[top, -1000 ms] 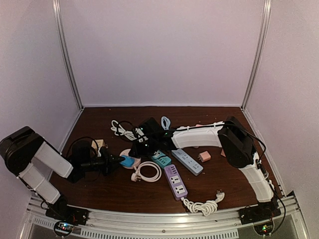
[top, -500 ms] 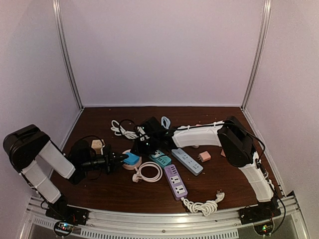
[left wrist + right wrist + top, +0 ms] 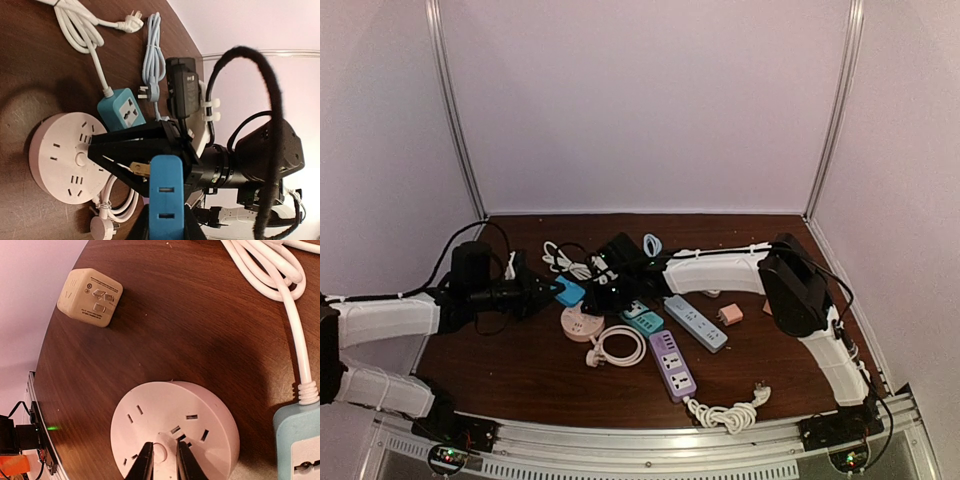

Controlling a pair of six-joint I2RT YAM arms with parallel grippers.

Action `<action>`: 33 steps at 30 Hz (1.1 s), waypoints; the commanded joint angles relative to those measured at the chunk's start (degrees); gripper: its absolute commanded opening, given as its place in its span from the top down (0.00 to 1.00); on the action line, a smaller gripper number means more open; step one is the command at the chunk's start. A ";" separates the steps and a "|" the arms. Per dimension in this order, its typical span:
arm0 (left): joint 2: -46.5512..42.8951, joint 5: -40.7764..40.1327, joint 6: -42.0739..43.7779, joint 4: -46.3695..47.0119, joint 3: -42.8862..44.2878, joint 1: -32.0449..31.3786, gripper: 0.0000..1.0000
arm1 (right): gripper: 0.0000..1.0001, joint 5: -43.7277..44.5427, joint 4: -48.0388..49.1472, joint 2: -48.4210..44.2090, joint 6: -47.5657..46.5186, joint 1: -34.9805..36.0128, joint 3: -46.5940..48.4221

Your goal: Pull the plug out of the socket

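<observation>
The left gripper (image 3: 548, 292) has its jaws clamped on the blue plug (image 3: 166, 200), lifted clear just far-left of the round socket (image 3: 200, 412). The right gripper (image 3: 163, 446) has its jaws narrowly parted and empty, resting on the socket's top.

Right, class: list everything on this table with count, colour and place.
blue plastic plug adapter: one, blue, in the left pincer
round pink plastic socket: one, pink, centre-left
teal cube socket: one, teal, right of it
grey-blue power strip: one, grey-blue, centre
purple power strip: one, purple, front centre
small pink cube adapters: two, pink, right
beige cube adapter: one, beige, apart from the sockets
white cable bundles: three, white, back-left, centre, front
light-blue cable: one, light-blue, back
left pincer: one, black, gripping that adapter
right pincer: one, black, over the round socket
</observation>
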 commanded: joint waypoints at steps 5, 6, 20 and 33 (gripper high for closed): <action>-6.18 -16.23 22.61 -38.52 9.52 0.32 1.00 | 0.79 5.43 -5.89 -6.53 -3.07 -0.63 1.45; -6.30 -17.92 23.86 -40.23 9.72 0.32 1.00 | 0.78 6.10 -6.17 -7.26 -3.41 -0.80 1.25; 1.90 -35.42 35.23 -54.47 18.12 -3.55 1.00 | 0.61 16.87 -8.01 -20.52 -7.91 -3.28 -7.13; 12.56 -44.02 37.82 -58.39 24.34 -5.36 0.98 | 0.52 23.45 -4.83 -33.46 -9.14 -6.14 -21.16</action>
